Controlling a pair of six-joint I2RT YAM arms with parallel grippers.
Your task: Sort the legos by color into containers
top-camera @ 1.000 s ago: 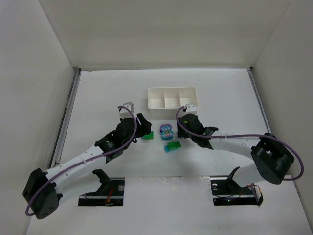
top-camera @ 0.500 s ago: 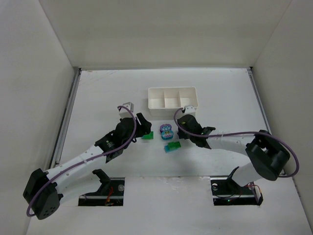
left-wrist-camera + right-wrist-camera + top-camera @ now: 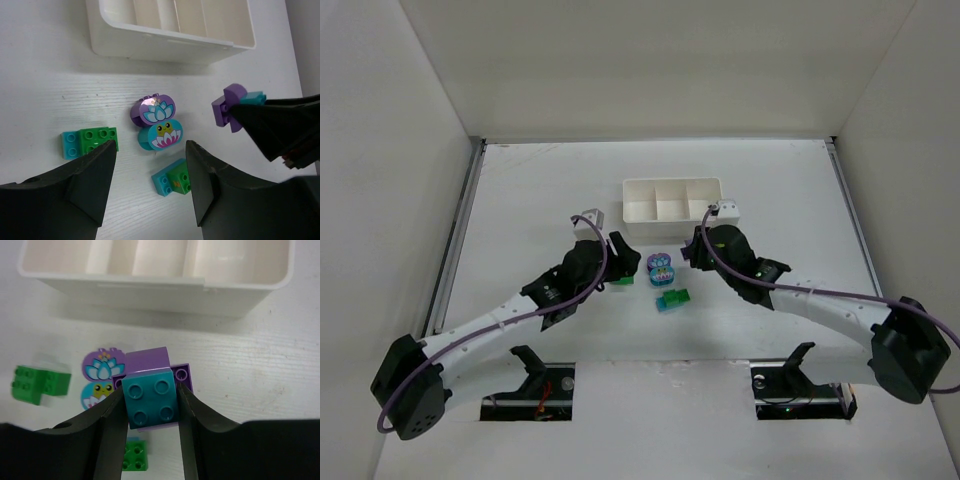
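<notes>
My right gripper (image 3: 151,401) is shut on a clump of legos, a teal-blue brick (image 3: 150,402) stuck on a purple one (image 3: 148,360). The left wrist view shows that clump (image 3: 232,105) to the right of the round pieces, in front of the containers, a white three-compartment tray (image 3: 630,215). On the table lie a round purple lotus piece (image 3: 152,111) joined to a round teal one (image 3: 161,136), a green and teal clump (image 3: 90,141) and a teal and green clump (image 3: 172,177). My left gripper (image 3: 149,160) hovers open above these, holding nothing.
White walls enclose the table on three sides, with a metal rail along its left edge (image 3: 455,240). The tray (image 3: 150,290) stands just beyond the loose pieces. Both arms reach in from the near edge and meet around the pieces.
The right gripper's jaws have closed on the teal and purple clump, and that arm has lifted it. The left gripper has edged slightly towards the pieces, still open.
</notes>
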